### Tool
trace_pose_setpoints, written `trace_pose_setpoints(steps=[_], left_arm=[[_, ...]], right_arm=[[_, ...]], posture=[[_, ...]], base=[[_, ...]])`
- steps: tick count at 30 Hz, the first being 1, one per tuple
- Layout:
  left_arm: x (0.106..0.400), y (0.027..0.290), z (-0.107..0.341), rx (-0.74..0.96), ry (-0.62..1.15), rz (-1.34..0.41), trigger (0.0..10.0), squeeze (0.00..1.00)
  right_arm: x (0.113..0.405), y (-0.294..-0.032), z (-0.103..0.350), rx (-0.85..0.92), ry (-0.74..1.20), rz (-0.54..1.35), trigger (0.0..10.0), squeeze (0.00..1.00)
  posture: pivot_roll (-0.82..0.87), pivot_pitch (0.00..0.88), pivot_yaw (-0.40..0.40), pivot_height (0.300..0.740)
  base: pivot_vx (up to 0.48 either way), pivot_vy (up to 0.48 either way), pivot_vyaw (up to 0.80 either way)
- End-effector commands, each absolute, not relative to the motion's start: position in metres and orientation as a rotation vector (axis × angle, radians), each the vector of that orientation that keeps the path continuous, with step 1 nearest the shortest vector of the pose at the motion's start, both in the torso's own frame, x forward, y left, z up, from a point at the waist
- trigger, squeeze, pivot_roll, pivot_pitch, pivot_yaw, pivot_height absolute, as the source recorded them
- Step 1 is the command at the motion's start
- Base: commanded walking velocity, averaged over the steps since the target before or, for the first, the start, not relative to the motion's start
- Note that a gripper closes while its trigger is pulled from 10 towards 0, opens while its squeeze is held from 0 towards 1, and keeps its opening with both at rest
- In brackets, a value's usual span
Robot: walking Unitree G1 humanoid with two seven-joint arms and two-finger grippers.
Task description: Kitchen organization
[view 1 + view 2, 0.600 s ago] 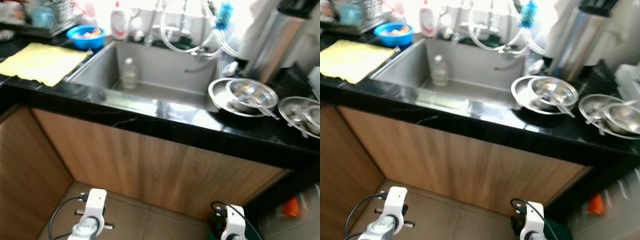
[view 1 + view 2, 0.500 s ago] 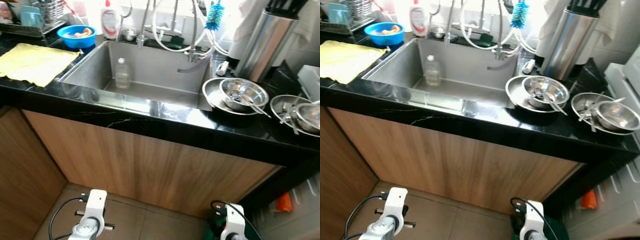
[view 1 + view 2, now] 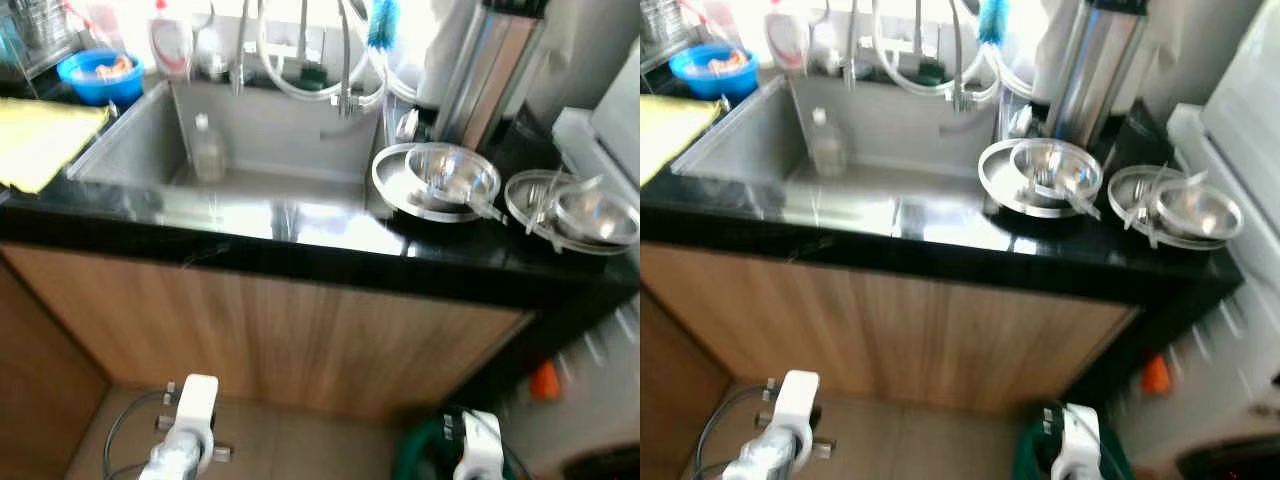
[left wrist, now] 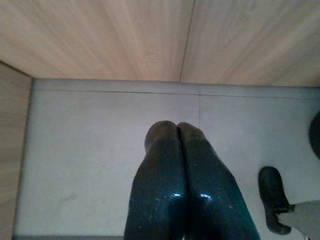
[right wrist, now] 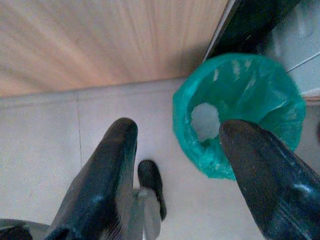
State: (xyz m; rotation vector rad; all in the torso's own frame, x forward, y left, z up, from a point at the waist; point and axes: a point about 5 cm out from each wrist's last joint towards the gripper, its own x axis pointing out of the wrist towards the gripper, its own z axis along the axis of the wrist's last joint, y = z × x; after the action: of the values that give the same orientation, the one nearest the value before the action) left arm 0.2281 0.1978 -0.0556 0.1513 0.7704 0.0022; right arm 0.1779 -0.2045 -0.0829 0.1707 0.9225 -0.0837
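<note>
Facing the counter (image 3: 300,255), both arms hang idle: left gripper (image 4: 177,130) pressed together, right gripper (image 5: 175,135) apart; square up before reaching.

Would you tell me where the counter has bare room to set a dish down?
Bare black counter runs along the sink's front edge. Right of the sink is crowded: two steel plates with bowls. The yellow cloth covers the left.

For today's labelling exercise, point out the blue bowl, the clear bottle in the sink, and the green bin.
blue bowl (image 3: 95,78): left eye view, its side wall.
clear bottle (image 3: 208,152): left eye view, its body.
green bin (image 5: 260,95): right wrist view, inner liner.
</note>
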Motion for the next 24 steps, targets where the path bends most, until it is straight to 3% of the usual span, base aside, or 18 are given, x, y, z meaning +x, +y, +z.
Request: trace_pose_setpoints(steps=[1, 18, 24], left_arm=[[0.2225, 0.2021, -0.0586, 0.156, 0.793, 0.009, 10.0, 0.0], [0.2245, 0.2015, -0.0571, 0.169, 0.777, 0.001, 10.0, 0.0], [0.2259, 0.2004, -0.0562, 0.168, 0.768, 0.0, 10.0, 0.0]], right_arm=[[0.1777, -0.202, -0.0835, 0.183, 0.928, -0.082, 10.0, 0.0], [0.1776, -0.2059, -0.0828, 0.183, 0.925, -0.087, 10.0, 0.0], [0.1813, -0.2006, -0.082, 0.188, 0.91, -0.089, 10.0, 0.0]], posture=[[0.05, 0.0, -0.062, 0.74], [0.05, 0.0, -0.059, 0.74], [0.05, 0.0, -0.062, 0.74]], base=[[0.0, 0.0, -0.64], [0.0, 0.028, -0.64], [0.0, 0.0, -0.07]])
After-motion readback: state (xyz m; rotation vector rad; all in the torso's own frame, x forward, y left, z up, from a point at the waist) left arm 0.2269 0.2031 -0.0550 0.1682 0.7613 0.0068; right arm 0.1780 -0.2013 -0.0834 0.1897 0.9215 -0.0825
